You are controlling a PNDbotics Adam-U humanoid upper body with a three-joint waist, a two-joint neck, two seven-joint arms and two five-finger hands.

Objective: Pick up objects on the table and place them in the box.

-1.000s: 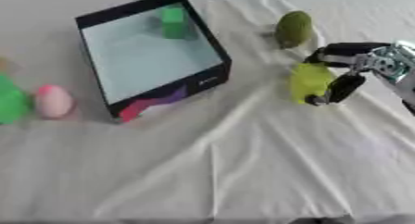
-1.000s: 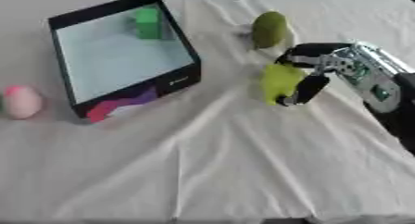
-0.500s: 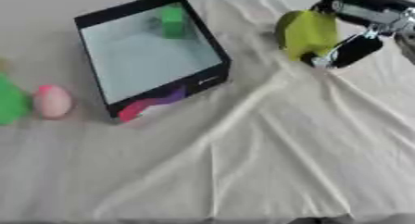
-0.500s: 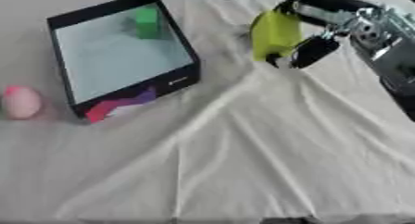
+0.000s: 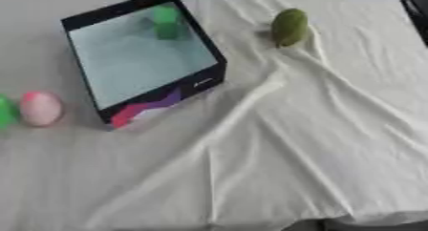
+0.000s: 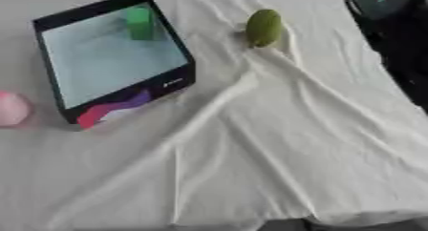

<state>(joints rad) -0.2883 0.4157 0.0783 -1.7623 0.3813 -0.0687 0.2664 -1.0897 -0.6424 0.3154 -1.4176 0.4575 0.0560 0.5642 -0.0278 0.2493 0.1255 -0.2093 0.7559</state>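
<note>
Only part of a robot hand is showing, at the upper right edge, so whether the fingers are apart, together or clamped on anything cannot be told.

A black-walled box (image 5: 213, 65) with a pale inside is sitting in the upper left of the frame, turned askew on the counter (image 5: 334, 130), which is lying under a wrinkled white cloth (image 6: 276, 144). A purple and pink pattern is showing on the box's near wall. A green block (image 5: 165, 22) is lying inside the box, close to its far corner.

An olive-green oval fruit (image 5: 289, 26) is resting on the cloth in the upper middle of the frame, to the right of the box and apart from it. A pink egg-shaped object (image 5: 40, 108) is lying at the left edge, just beside the box's near left corner but not touching it. A bright green object (image 5: 5, 111) is peeking in at the far left edge next to the pink one; too little of it is showing to tell what it is.
</note>
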